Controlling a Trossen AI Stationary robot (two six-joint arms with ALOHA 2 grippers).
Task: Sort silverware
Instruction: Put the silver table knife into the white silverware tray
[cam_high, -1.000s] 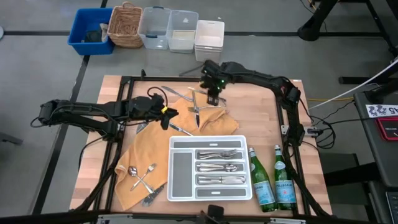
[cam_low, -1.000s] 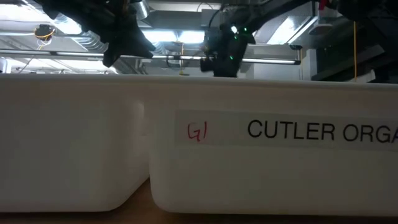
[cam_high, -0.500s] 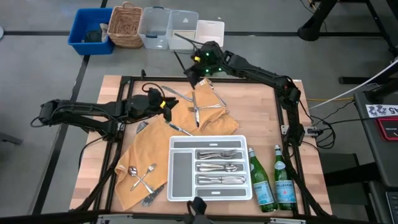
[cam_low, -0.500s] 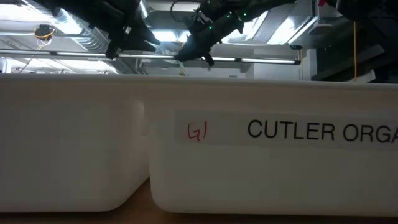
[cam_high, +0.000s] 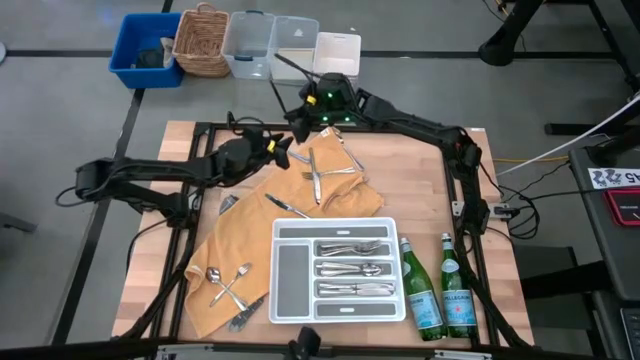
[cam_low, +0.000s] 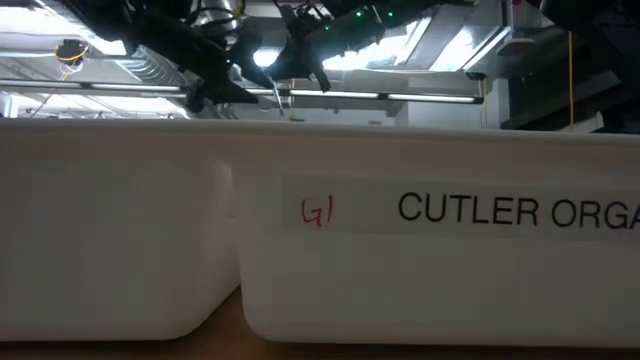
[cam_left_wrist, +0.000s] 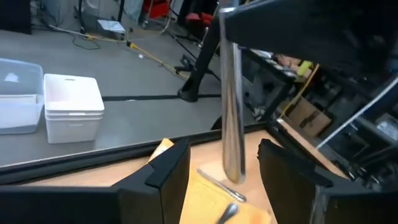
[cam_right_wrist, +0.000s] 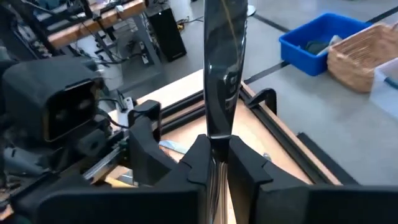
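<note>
The right gripper (cam_right_wrist: 214, 165), clamped on a table knife (cam_right_wrist: 222, 68), could let it fall if released before the left gripper (cam_left_wrist: 227, 171), jaws apart around its handle, closes

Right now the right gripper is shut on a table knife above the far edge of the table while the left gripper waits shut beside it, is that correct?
Not quite: the left gripper is open, its fingers spread either side of the table knife, as the left wrist view shows. The rest holds: the right gripper is shut on that knife above the table's far edge.
</note>
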